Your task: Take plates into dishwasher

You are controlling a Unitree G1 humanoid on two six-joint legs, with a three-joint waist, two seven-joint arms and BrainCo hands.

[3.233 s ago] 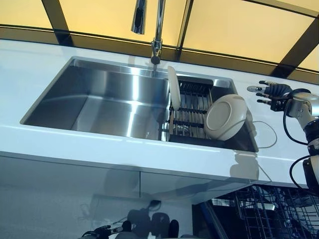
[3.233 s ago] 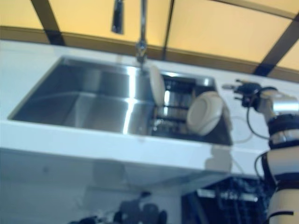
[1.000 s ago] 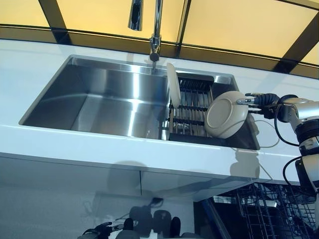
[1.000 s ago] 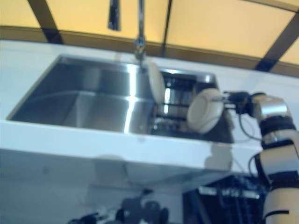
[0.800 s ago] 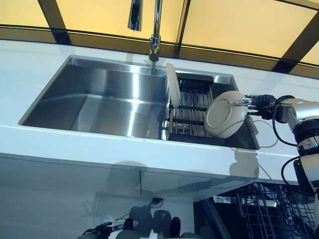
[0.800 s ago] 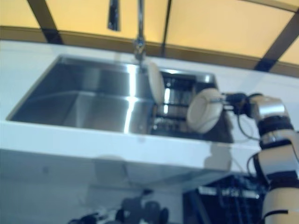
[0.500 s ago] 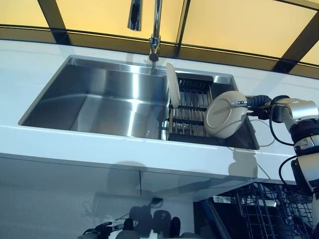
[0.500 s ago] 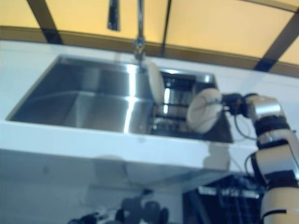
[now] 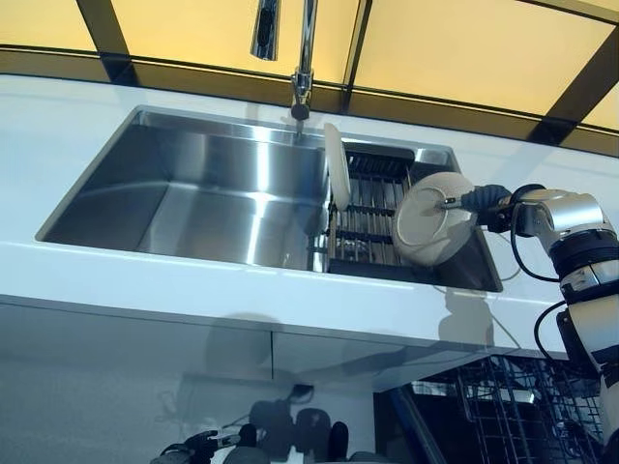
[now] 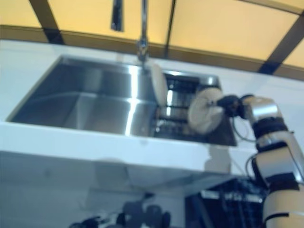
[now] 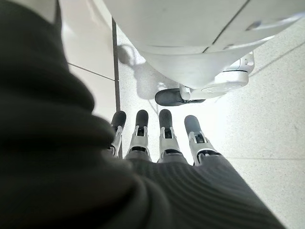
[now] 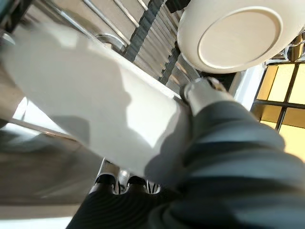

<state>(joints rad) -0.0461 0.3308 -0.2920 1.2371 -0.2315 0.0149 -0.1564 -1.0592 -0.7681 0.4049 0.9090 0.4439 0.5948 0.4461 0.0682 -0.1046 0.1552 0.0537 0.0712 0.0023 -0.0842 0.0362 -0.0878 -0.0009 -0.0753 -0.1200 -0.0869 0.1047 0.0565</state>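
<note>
A stainless steel sink [image 9: 193,193] is sunk into a white countertop [image 9: 58,126]; a chrome faucet [image 9: 302,58] rises behind its far rim, its spray head [image 9: 267,29] hanging just to the left of the stem. A dark slatted drying rack [image 9: 372,208] fills the right end of the basin; behind the counter runs a yellow-lit window [image 9: 455,48] split by dark frame bars. Below the counter's front edge the cabinet face [image 9: 135,377] is pale grey.

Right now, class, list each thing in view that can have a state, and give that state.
Near plate: tilted in the rack, pinched by the right hand.
Far plate: upright on edge in the rack.
Left hand: open, holding nothing.
Faucet: no water running.
Sink: no dishes outside the rack.
</note>
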